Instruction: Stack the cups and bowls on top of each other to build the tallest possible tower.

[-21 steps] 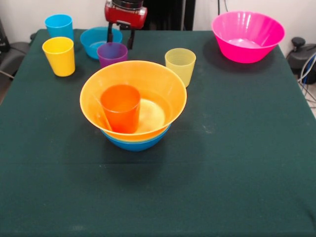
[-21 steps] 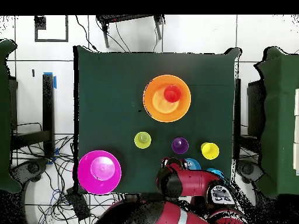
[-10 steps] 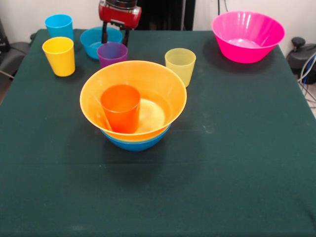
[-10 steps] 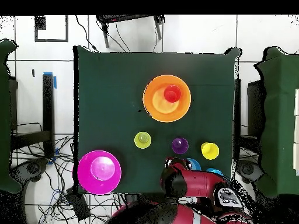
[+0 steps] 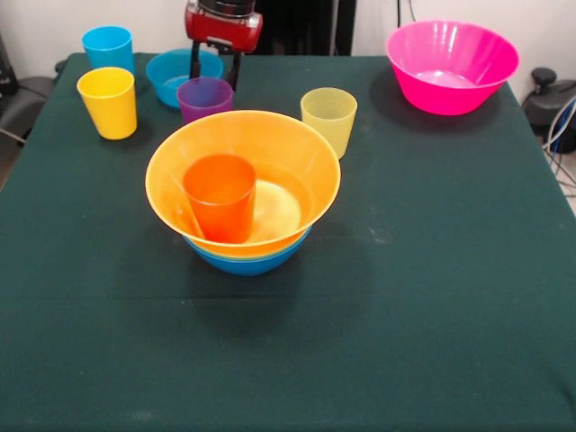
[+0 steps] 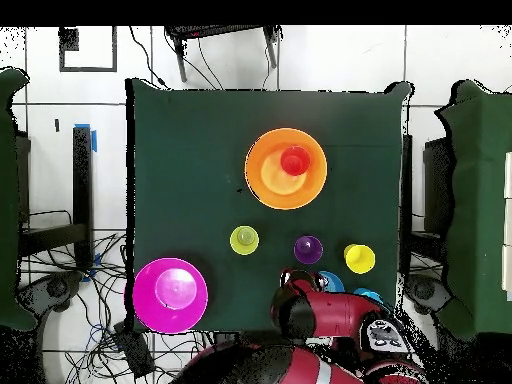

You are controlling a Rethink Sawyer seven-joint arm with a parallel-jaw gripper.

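Cups (image 5: 108,102) and bowls (image 5: 452,65): translucent plastic, smooth, glossy, light glinting on rims. Orange-yellow bowl (image 5: 297,162) shows a pale sheen on its floor. Table (image 5: 432,297): dark green cloth, matt, faint pale scuffs. Arm shell (image 5: 223,25): glossy red, hard-looking; black fingers (image 5: 237,68) look matt.

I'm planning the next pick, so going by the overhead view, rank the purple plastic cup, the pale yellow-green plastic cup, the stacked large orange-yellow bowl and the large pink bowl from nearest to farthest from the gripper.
1. Purple plastic cup, just ahead of the gripper.
2. Pale yellow-green plastic cup, ahead and to one side.
3 and 4. Large pink bowl, at the table's corner, and large orange-yellow bowl, mid-table: too close to call.
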